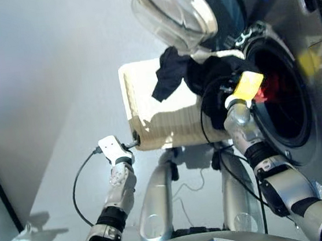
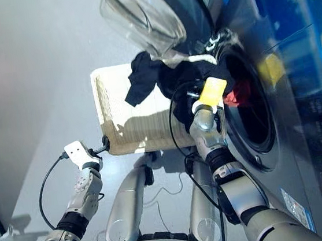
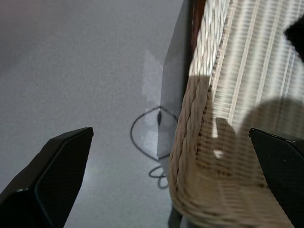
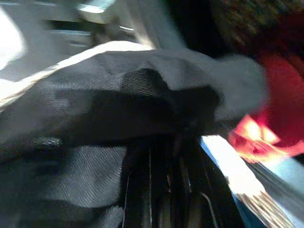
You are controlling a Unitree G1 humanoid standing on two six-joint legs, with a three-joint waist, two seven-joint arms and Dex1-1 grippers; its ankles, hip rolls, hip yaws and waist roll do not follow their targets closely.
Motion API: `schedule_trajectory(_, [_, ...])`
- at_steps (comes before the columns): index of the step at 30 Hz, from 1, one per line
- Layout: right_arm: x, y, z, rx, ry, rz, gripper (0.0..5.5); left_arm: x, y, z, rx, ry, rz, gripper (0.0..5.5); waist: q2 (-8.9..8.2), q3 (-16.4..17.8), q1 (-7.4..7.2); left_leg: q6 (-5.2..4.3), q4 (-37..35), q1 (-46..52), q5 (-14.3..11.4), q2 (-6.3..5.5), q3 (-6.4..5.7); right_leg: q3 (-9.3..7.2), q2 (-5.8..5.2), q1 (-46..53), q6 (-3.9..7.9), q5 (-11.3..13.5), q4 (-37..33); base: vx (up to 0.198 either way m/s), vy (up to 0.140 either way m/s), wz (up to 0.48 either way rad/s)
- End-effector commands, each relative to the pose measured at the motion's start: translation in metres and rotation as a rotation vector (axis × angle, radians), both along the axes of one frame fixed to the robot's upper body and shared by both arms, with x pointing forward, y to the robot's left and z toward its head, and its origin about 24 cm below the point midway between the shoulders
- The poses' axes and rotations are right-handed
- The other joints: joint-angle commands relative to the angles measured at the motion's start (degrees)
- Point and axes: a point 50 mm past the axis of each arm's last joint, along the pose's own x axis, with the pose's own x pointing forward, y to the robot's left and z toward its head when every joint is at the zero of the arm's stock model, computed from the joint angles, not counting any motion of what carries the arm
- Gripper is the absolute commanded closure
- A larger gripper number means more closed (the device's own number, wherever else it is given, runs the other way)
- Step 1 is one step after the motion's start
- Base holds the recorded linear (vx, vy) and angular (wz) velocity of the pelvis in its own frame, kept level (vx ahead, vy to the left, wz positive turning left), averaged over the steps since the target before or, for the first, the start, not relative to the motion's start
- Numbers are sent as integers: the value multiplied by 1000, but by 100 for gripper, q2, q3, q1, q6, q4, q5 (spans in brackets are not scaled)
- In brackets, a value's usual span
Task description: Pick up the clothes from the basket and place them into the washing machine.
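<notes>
Coral-red cloth already lies inside the drum of the washing machine, so by the look of it one garment of three is done. The black garment is bunched at the drum mouth, over the basket's edge nearest the machine, with the right tool buried in it; the wrist view shows only dark fabric against that tool, so whether its fingers are closed cannot be told. The navy garment hangs partly over the far rim of the basket, under the open glass door, not yet dealt with. The left tool stands spread wide and empty, straddling the basket's woven near corner without clamping it. As I judge it, the black piece is going in now and the navy one remains.
</notes>
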Motion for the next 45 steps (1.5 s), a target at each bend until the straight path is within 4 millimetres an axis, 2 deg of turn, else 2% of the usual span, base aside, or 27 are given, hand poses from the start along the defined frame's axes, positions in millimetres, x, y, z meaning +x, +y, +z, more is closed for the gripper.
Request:
schedule_trajectory(1, [-3,-20,6,132,-82,-128,550,-11,24,-2,86,-6,47,0,176,-501,105,88,646,-621,-408,61,-36,367,-131,-242,441,-556,516,0,0,0])
schedule_trajectory(2, [1,-33,16,190,-95,-192,550,-11,24,-2,98,-5,30,0,282,-527,144,106,786,-772,-474,61,-34,461,-119,-470,421,-644,740,0,74,-51])
schedule_trajectory(3, [4,-37,25,254,-133,-228,550,-12,23,-3,110,0,19,0,317,-545,154,120,880,-870,-499,64,-9,495,-104,-585,401,-665,850,4,64,-96])
schedule_trajectory(6, [7,-48,35,282,-148,-264,550,-10,22,-3,118,4,7,0,358,-576,201,155,1039,-1061,-579,97,41,621,-68,-881,382,-736,1058,3,36,-102])
schedule_trajectory(8, [11,-66,61,286,-190,-311,550,-9,24,-2,120,5,3,0,447,-618,253,180,1186,-1280,-646,117,72,737,-46,-1157,352,-789,1205,1,13,-202])
schedule_trajectory(10, [12,-74,71,283,-211,-323,550,-8,23,-1,112,-4,0,0,470,-637,275,185,1249,-1390,-668,124,74,781,-27,-1287,344,-811,1288,1,-4,-107])
schedule_trajectory(11, [11,-82,83,276,-241,-341,550,-7,23,0,104,-6,4,0,504,-655,282,190,1278,-1446,-691,139,83,817,-18,-1380,336,-837,1324,0,0,0])
schedule_trajectory(12, [9,-96,107,275,-309,-378,550,-8,23,-1,95,-7,4,0,532,-672,265,181,1368,-1521,-712,165,69,875,20,-1487,319,-862,1419,0,0,0])
schedule_trajectory(13, [9,-97,109,274,-312,-379,550,-7,22,0,93,-11,2,0,537,-675,285,179,1404,-1560,-730,175,74,886,28,-1529,318,-871,1449,0,0,0])
schedule_trajectory(14, [3,-113,143,195,-387,-408,550,-9,24,-2,91,-5,-1,0,539,-709,294,183,1439,-1606,-756,198,111,919,77,-1643,312,-884,1500,0,0,0])
schedule_trajectory(17, [-18,-138,205,111,-579,-453,550,-12,26,-5,81,4,1,0,537,-769,349,190,1478,-1719,-790,240,142,993,145,-1831,322,-905,1563,8,-12,-79])
schedule_trajectory(19, [-31,-148,234,44,-650,-487,550,-15,28,-10,81,29,10,0,508,-807,352,194,1476,-1761,-798,273,137,1030,188,-1913,330,-909,1600,23,-30,-241])
schedule_trajectory(20, [-31,-148,236,39,-653,-488,550,-14,27,-9,76,26,8,0,526,-804,361,194,1479,-1775,-801,276,146,1040,192,-1935,330,-910,1608,0,0,0])
schedule_trajectory(21, [-43,-154,252,22,-714,-525,550,-16,28,-14,82,51,11,0,489,-811,326,199,1515,-1799,-808,292,143,1050,225,-1983,314,-918,1651,0,0,0])
schedule_trajectory(22, [-47,-158,254,37,-736,-558,550,-15,27,-15,80,54,12,0,496,-809,319,196,1545,-1825,-824,297,130,1059,237,-2019,313,-929,1674,0,0,0])
schedule_trajectory(24, [-50,-154,249,171,-798,-608,550,-15,23,-17,74,69,22,0,511,-834,286,191,1586,-1869,-837,295,107,1038,265,-2061,301,-950,1721,0,0,0])
schedule_trajectory(26, [-40,-146,236,117,-735,-578,550,-13,25,-17,85,73,38,0,457,-862,264,198,1583,-1876,-856,288,110,1019,285,-2051,293,-945,1704,0,0,0])
schedule_trajectory(29, [-24,-131,215,148,-671,-519,550,-10,21,-16,70,58,45,0,442,-879,260,206,1567,-1908,-864,294,97,983,295,-2044,291,-918,1643,0,0,0])
schedule_trajectory(31, [-11,-123,195,159,-598,-446,0,-8,19,-15,58,52,39,0,431,-895,267,194,1548,-1913,-847,294,85,956,276,-2025,298,-883,1613,0,0,0])
schedule_trajectory(33, [0,-117,175,135,-501,-383,0,-7,21,-15,57,55,38,0,401,-918,258,179,1514,-1911,-818,287,63,917,257,-1995,291,-864,1578,0,0,0])
schedule_trajectory(38, [20,-85,120,73,-290,-220,0,-10,23,-23,56,104,34,0,282,-965,190,118,1251,-1733,-713,281,58,803,187,-1706,292,-750,1303,0,0,0])
schedule_trajectory(45, [29,-39,79,-29,-175,27,0,-11,34,-27,42,129,76,0,25,-907,125,64,791,-1361,-523,275,36,633,137,-1187,341,-496,703,0,0,0])
